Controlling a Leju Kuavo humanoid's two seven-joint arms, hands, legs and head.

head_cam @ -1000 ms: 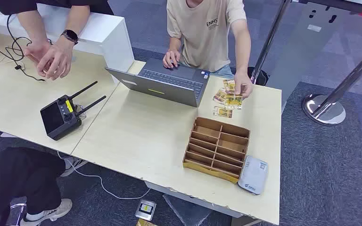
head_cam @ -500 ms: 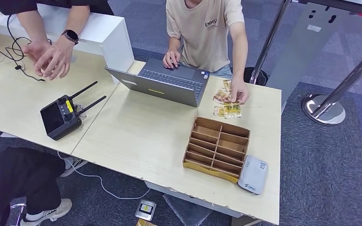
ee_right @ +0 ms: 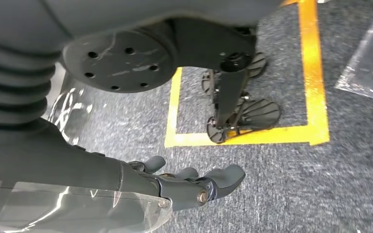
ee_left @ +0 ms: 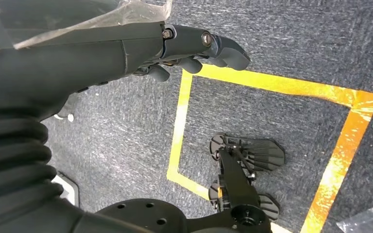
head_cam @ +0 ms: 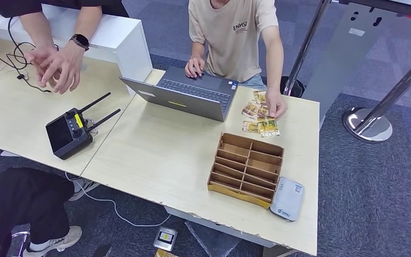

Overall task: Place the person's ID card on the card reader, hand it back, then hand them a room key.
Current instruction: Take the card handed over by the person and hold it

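Several gold room key cards point(head_cam: 260, 119) lie spread on the far right part of the wooden table point(head_cam: 160, 155), with the hand point(head_cam: 274, 104) of a person in a beige shirt resting on them. A grey-white card reader point(head_cam: 287, 199) sits at the near right corner, beside an empty cardboard organizer point(head_cam: 246, 168). My left hand point(ee_left: 189, 48) hangs over the carpet floor, fingers loosely extended and holding nothing. My right hand point(ee_right: 189, 182) hangs the same way, with nothing in it. I cannot make out an ID card.
An open laptop point(head_cam: 184, 93) stands in front of the person. A black remote controller point(head_cam: 69, 131) with two antennas lies on the left table, where a second person's hands point(head_cam: 53, 61) are held together beside a cable. A stanchion base point(head_cam: 368, 124) stands to the right.
The person's hand has set a gold card down beside the nearest one and now rests on the spread. The second person's hands have shifted slightly. My left hand has moved slightly.
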